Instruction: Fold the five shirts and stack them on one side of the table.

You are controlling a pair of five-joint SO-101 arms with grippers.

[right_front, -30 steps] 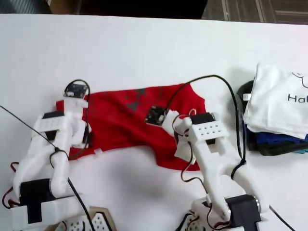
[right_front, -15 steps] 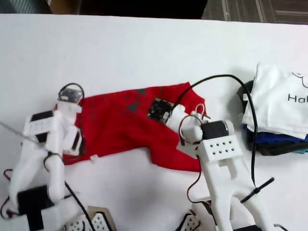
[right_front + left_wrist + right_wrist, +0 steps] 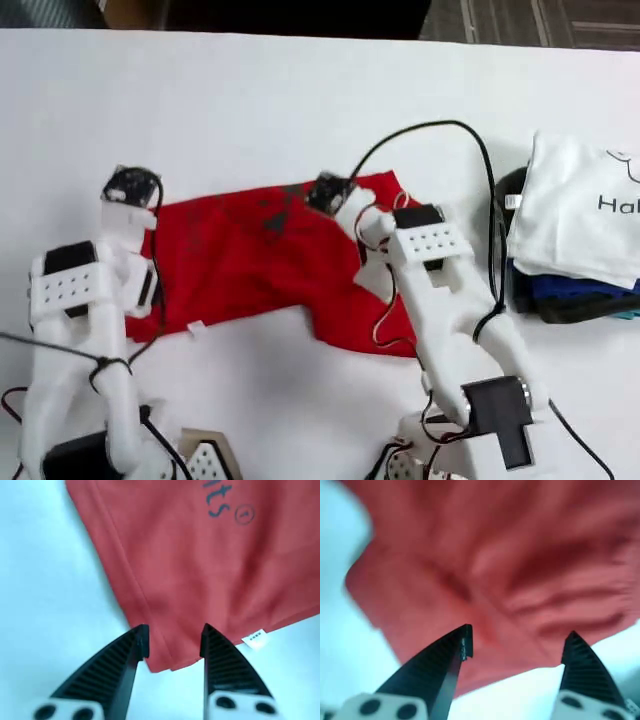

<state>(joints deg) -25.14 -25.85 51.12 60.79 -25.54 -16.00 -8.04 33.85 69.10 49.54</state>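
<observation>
The red shirt (image 3: 260,260) lies spread, partly rumpled, across the middle of the white table (image 3: 300,100), with an arm at each end of it. The left gripper (image 3: 172,642) hovers low over the shirt's near left corner. Its jaws are parted a modest way with the hem corner showing between the tips, and they grip nothing. Just beside that corner a small white label tab (image 3: 255,638) sticks out from the hem, its marks too small to read. Dark print (image 3: 227,502) runs across the chest, a few letters and a circled mark.

At the shirt's other end, the right gripper (image 3: 517,642) is spread wide above wrinkled red cloth near its edge, and nothing is caught between the jaws.

Well off to the right side of the table sits the stack of folded shirts (image 3: 560,290), with a white shirt (image 3: 575,210) on top and blue and dark layers beneath. Dark lettering (image 3: 617,203) runs off the frame's edge.
</observation>
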